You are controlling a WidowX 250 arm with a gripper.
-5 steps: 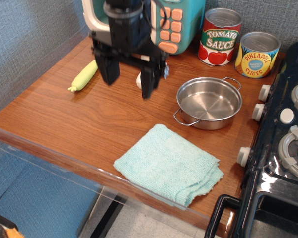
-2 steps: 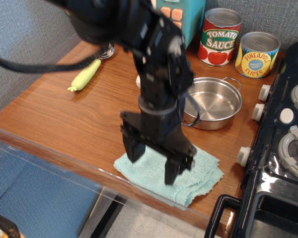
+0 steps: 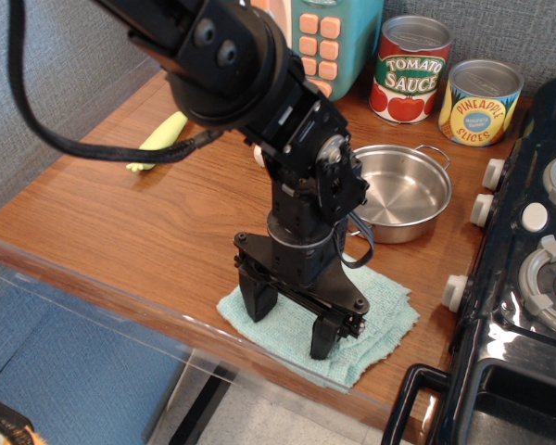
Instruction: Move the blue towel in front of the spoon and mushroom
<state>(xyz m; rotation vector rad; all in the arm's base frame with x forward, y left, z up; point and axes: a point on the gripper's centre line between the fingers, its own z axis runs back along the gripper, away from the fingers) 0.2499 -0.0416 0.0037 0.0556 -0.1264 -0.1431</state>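
Blue towel point(image 3: 375, 320), gripper point(image 3: 291, 322) wide open, fingertips touching

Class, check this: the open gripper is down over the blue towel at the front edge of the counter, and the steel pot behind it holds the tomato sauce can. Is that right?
Not quite. The steel pot is empty; the tomato sauce can stands behind it on the counter, as observation.image shows. The open gripper is indeed down over the blue towel.

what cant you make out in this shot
Single view only.
- mushroom: only a white sliver shows behind the arm.
- spoon: bowl hidden by the arm and cable.
- blue towel: middle covered by the gripper; fingertip contact unclear.
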